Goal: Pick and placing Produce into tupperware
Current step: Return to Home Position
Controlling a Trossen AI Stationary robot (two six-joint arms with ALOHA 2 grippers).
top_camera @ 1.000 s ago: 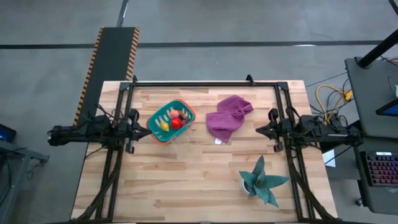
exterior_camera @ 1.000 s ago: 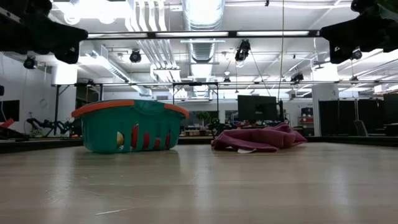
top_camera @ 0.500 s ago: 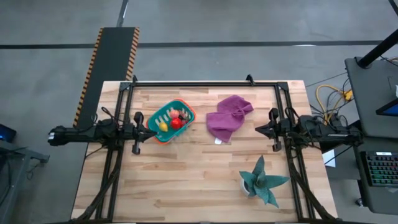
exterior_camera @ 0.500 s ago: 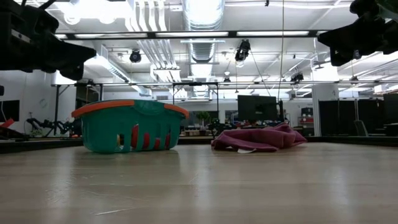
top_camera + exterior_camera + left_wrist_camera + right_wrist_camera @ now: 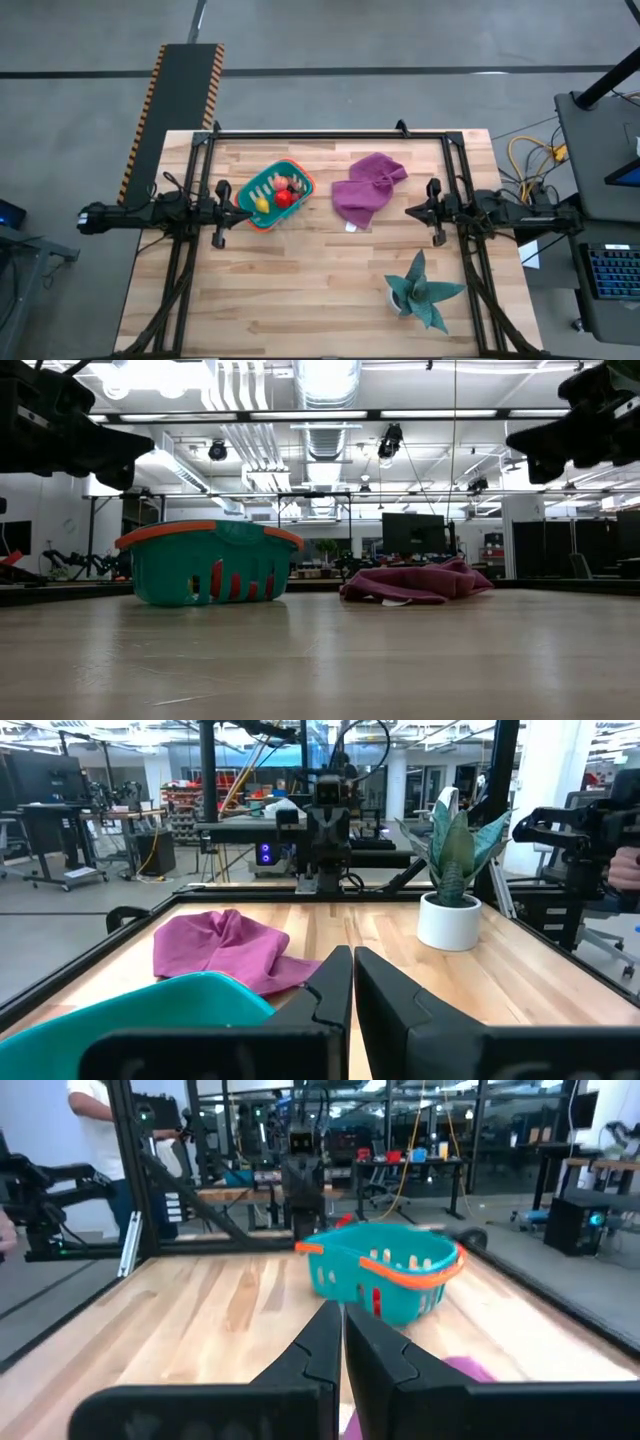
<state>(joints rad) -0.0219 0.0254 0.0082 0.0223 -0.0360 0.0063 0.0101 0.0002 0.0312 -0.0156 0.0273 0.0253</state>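
The teal basket point(image 5: 262, 180), left of centre in the high view, holds a yellow fruit point(image 5: 263, 203) and a red ball point(image 5: 284, 198). The left gripper point(image 5: 243, 213) just beside it and the right gripper point(image 5: 408, 211), centre-right, are closed and empty.

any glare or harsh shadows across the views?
Low view: ceiling lights blow out; left gripper and right gripper read as silhouettes. High view: even light, no hard shadows on table. Wrist views: no glare on basket or cloth.

This is looking like a robotics lab: bare ceiling ducts point(image 5: 325, 440) are running overhead, monitors point(image 5: 412, 532) are standing behind the counter point(image 5: 400, 660), yellow cables point(image 5: 525, 155) are lying on the concrete floor point(image 5: 350, 40).
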